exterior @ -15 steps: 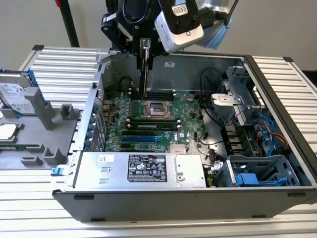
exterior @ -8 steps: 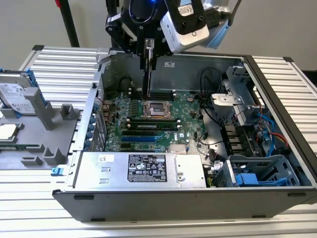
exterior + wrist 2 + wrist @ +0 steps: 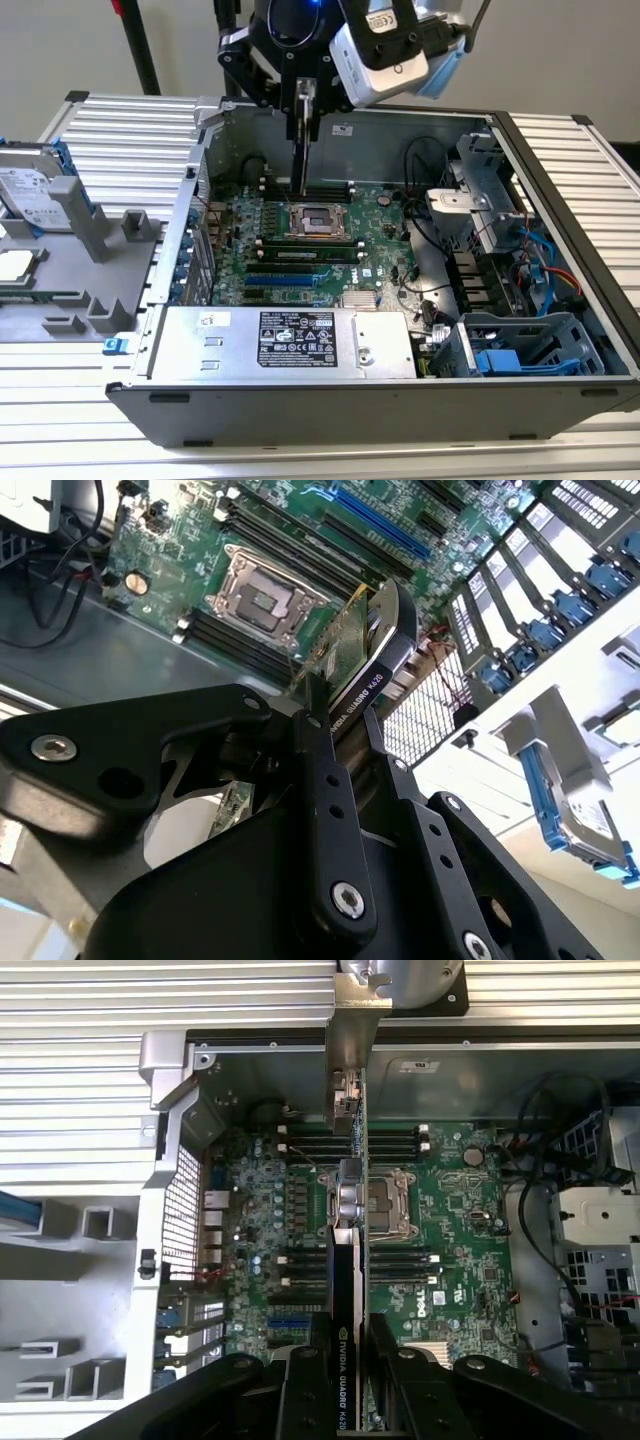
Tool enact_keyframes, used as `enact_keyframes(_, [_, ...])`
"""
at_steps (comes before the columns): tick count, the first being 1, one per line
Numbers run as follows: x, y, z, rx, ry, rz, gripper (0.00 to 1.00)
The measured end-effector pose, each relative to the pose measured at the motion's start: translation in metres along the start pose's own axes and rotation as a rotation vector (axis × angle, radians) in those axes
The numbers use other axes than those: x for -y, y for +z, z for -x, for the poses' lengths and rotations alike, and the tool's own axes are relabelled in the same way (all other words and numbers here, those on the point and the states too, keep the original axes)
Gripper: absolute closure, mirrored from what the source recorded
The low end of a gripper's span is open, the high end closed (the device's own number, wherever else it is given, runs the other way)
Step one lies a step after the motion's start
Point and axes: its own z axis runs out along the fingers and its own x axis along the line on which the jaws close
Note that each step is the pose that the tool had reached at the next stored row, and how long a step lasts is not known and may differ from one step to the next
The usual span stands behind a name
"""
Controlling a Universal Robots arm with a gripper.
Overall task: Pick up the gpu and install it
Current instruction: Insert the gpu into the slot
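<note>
One gpu (image 3: 342, 1290) (edge-on) clenched in the single pincer (image 3: 344, 725), above one motherboard (image 3: 460, 1210) with one CPU socket (image 3: 387, 1205).

Open computer case (image 3: 350, 408), green motherboard (image 3: 385, 215) exposed inside, silver power supply (image 3: 290, 342) along its near wall, hard drive (image 3: 28, 190) at the exterior view's left.

Slatted table (image 3: 120, 140) under computer case (image 3: 300, 405), grey tray (image 3: 60, 290)

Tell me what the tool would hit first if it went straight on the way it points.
The tool, shut on the gpu, points down into the open case. The card leads, so its far edge would probably meet the motherboard around the CPU socket first; exact depth is unclear.
</note>
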Motion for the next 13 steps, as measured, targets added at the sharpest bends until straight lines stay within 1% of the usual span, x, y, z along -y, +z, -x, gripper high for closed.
enact_keyframes(13, [-0.0001,0.0,0.0045,0.0,0.0,0.0,1.0])
